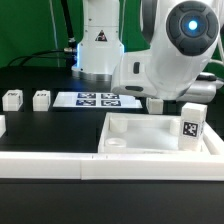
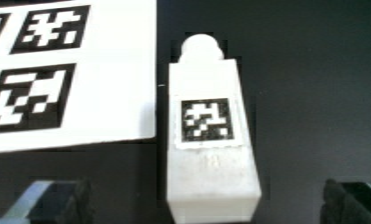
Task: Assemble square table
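- the pincer (image 2: 200,203) stood apart in the wrist view. only its two dark fingertips (image 2: 50,200) showed, cut off at the picture's corners, one on each side of a long white plastic leg (image 2: 207,128) with a black-and-white tag. neither fingertip touched it.
- that long white plastic leg lay flat on the black bench (image 2: 320,80), just beside the marker board (image 2: 57,70), which the frame cut off.
- in the exterior view the pincer was hidden behind the bulky white robot arm (image 1: 170,55), and the leg under it was hard to make out.
- the white plastic square tabletop (image 1: 145,120), tray-like with a raised rim, lay on the bench behind the long low white wall strip (image 1: 90,165).
- an upright tagged white leg (image 1: 191,124) stood at the tabletop's corner on the exterior view's right. whether it sat in a socket could not be told.
- a white leg (image 1: 12,98) and a second leg (image 1: 41,98) lay flat toward the exterior view's left of the marker board, well apart from the tabletop.
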Controlling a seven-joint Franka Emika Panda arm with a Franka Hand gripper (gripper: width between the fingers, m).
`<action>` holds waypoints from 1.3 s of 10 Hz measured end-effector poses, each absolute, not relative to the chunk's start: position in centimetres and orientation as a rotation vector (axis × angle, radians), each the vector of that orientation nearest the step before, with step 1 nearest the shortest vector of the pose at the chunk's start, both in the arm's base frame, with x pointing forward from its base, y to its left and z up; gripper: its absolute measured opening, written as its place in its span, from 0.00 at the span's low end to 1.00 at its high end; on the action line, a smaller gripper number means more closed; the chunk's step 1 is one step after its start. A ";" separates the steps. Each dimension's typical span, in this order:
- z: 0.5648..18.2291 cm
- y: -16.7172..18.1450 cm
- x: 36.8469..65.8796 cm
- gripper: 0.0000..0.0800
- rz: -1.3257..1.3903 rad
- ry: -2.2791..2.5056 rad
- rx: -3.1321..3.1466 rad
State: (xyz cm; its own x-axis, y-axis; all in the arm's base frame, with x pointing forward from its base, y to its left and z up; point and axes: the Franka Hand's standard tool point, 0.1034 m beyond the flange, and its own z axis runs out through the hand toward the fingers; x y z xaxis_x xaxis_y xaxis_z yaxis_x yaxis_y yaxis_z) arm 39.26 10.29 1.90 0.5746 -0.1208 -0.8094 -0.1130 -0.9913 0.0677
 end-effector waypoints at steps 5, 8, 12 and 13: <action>0.5 11.4 35.0 0.81 -1.473 -0.263 2.710; 0.5 11.2 35.0 0.65 -1.474 -0.268 2.710; 0.5 11.2 35.0 0.36 -1.476 -0.271 2.710; 0.5 11.2 35.0 0.36 -1.477 -0.271 2.710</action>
